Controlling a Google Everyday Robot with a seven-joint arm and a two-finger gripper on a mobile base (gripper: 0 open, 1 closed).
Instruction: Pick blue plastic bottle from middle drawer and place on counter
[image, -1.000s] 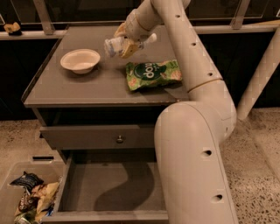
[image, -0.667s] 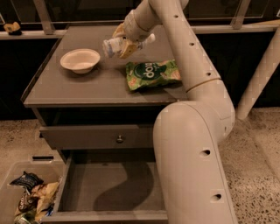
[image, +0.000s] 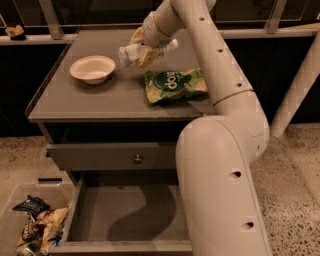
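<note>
My gripper (image: 142, 50) is over the middle of the counter (image: 65, 102), opening around the blue plastic bottle (image: 131, 53). The bottle is pale and clear with a white label, on its side just above the grey top, between the white bowl and the green bag. The middle drawer (image: 125, 212) is pulled open at the bottom of the view, its grey floor bare. My arm crosses the right part of the drawer and hides it.
A white bowl (image: 92, 68) sits at the left of the counter. A green snack bag (image: 175, 85) lies to the right of the bottle. A shut drawer front with a round knob (image: 137, 159) is above the open drawer. A clear bin of snack bags (image: 35, 227) stands on the floor at left.
The gripper with the bottle has begun to open over the counter. Nothing else has moved.
</note>
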